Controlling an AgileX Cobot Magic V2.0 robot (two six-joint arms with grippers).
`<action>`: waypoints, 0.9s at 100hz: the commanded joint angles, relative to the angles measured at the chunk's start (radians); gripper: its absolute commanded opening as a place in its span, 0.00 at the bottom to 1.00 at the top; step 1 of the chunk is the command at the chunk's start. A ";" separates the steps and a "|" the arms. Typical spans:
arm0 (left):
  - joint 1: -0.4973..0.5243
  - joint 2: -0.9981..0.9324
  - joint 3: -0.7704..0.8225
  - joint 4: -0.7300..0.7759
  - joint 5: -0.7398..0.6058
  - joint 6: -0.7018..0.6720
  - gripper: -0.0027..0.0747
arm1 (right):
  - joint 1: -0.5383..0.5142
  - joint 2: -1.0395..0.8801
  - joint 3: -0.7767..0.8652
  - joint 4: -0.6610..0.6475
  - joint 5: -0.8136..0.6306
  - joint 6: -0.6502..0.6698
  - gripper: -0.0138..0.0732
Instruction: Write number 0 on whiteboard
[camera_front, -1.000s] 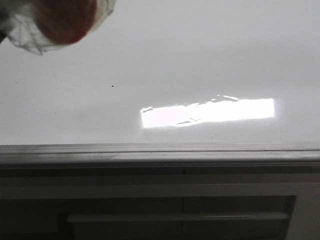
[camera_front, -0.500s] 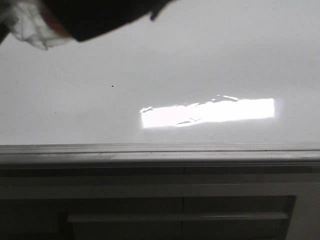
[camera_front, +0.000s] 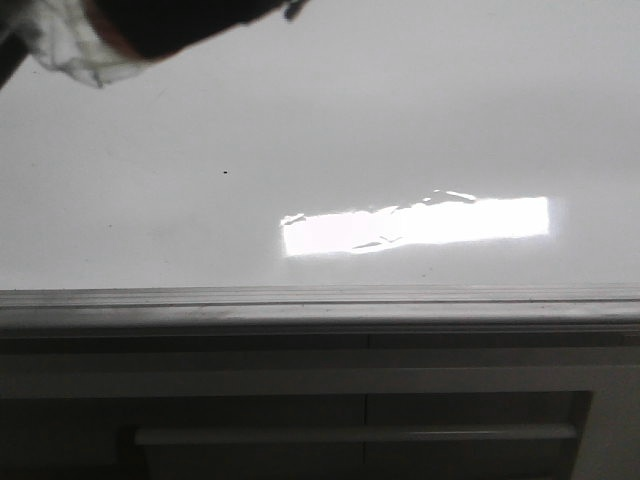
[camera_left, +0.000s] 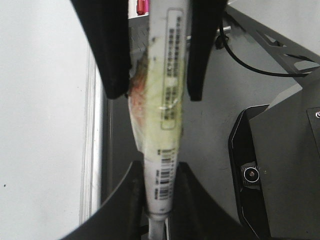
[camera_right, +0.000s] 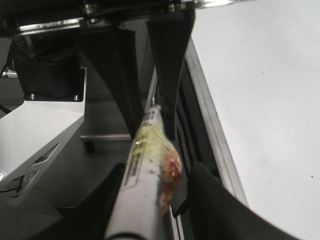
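Note:
The whiteboard (camera_front: 400, 120) is glossy white and fills most of the front view; the number 0 is out of view. A white marker (camera_left: 167, 100) with a barcode label and a yellowish, red-stained tape lump is held up in the air, between both grippers. My left gripper (camera_left: 161, 172) is shut on the marker's barcode end. My right gripper (camera_right: 159, 170) straddles the barrel (camera_right: 145, 165) further along, open, with a gap on the tape side. At the front view's top left a dark gripper body (camera_front: 190, 20) covers the taped marker (camera_front: 70, 50).
A grey metal edge strip (camera_front: 320, 305) borders the board, with a dark cabinet front (camera_front: 350, 420) below it. A tiny black speck (camera_front: 225, 172) and a bright glare patch (camera_front: 415, 225) lie on the board. Dark robot housing (camera_left: 280, 165) and a cable (camera_left: 250, 60) are near the left arm.
A dark gripper body came in over the taped marker at the front view's top left, hiding most of the red lump. It then shifted slightly up and left.

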 joint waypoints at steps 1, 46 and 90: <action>-0.007 0.003 -0.029 -0.048 -0.043 0.004 0.01 | -0.004 -0.009 -0.037 0.011 -0.097 -0.007 0.43; -0.007 0.036 -0.029 -0.040 -0.043 0.006 0.01 | -0.002 -0.009 -0.037 0.011 -0.090 -0.007 0.43; -0.007 0.036 -0.029 -0.044 -0.054 0.006 0.01 | -0.002 -0.008 -0.037 0.011 -0.077 -0.007 0.07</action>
